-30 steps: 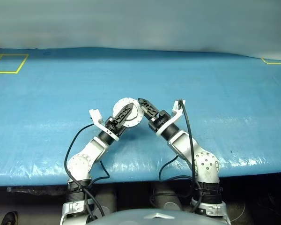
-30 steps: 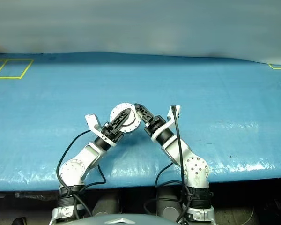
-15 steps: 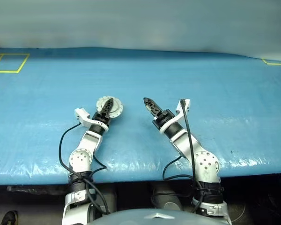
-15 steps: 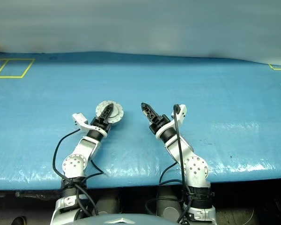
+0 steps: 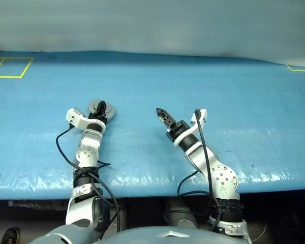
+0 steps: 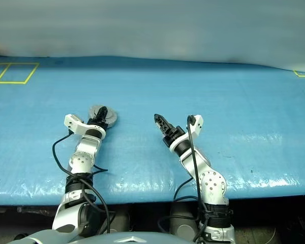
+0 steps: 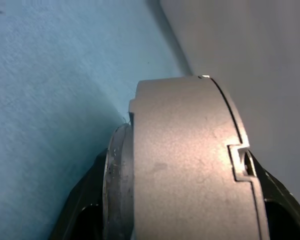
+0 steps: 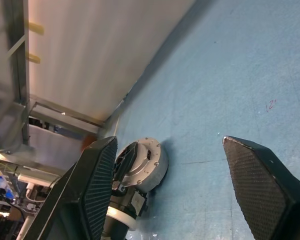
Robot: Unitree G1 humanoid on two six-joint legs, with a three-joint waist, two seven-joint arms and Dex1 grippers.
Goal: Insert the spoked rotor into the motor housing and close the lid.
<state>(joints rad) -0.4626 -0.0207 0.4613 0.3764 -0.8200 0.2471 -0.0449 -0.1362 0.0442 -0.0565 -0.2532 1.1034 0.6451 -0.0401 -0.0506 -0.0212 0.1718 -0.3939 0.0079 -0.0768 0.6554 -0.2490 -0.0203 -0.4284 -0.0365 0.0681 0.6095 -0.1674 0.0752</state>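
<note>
Between the left gripper [image 5: 98, 109] fingers sits the closed motor housing [image 7: 185, 165], pinched; right gripper [image 5: 161, 114] fingers spread.

Robot test workspace, lab or workshop type. Evidence: bench covered in a blue tarp [image 5: 193, 91] with yellow tape squares [image 5: 10, 67] marked on it; plain white wall panel [image 8: 100, 55]; metal framing [image 8: 20, 65] beside it.
</note>
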